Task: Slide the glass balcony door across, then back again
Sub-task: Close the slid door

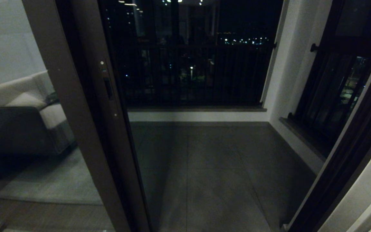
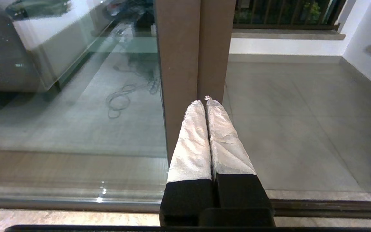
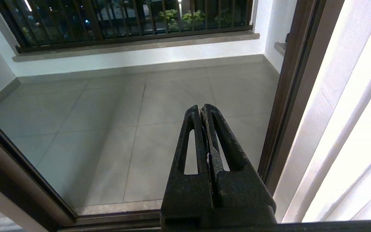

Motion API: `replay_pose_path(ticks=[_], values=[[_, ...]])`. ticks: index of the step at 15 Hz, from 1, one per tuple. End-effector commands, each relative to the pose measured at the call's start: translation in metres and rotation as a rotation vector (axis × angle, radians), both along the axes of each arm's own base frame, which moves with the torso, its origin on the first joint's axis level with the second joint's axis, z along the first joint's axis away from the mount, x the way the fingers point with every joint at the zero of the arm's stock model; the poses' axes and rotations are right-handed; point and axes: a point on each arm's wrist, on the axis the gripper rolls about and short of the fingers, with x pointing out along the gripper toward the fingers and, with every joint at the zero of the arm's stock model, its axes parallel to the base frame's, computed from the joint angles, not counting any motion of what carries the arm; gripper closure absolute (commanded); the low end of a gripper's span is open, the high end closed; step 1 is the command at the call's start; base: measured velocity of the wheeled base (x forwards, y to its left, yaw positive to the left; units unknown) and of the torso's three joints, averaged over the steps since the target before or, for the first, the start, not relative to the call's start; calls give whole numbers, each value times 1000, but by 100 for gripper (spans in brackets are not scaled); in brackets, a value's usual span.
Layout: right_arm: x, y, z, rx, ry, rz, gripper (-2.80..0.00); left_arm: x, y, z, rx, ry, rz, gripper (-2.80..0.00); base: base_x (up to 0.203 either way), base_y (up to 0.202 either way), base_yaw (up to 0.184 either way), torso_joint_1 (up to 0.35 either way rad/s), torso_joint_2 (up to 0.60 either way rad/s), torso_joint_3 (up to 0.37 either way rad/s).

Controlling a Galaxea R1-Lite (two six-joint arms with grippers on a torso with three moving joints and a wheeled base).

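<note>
Standing upright, the glass balcony door [image 1: 85, 106] left the doorway open beside its handle [image 1: 108, 88] edge. Left end effector [image 2: 204, 100] and right end effector [image 3: 202, 108] hung pressed together.

The left gripper [image 2: 205, 100] hangs low over the threshold, its two white-wrapped fingers [image 2: 192, 138] pressed together and holding nothing. Their tips point level at the glass balcony door [image 2: 216, 48], whose brown edge stile stands upright next to a second brown stile [image 2: 177, 64]; whether they touch it cannot be told. Beside the stiles a glass panel [image 2: 69, 112] reflects a sofa and a loose cable. On the other side lie grey floor tiles [image 2: 301, 122], with a dark railing [image 2: 285, 13] above a white kerb beyond. A dark floor track [image 2: 327, 207] runs along the threshold.
</note>
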Motion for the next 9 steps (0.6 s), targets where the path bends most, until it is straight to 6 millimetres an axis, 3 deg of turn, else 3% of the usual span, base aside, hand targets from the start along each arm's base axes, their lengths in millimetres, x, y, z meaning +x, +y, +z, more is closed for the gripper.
replay_pose_path(ticks=[1,9], values=[[0,0,0,0,0,-2,0,0,0,0,0,-1,0,0,0,0,0,0,0,0],[0,0,0,-1,1,0,0,0,0,0,0,-1,0,0,0,0,0,0,0,0]])
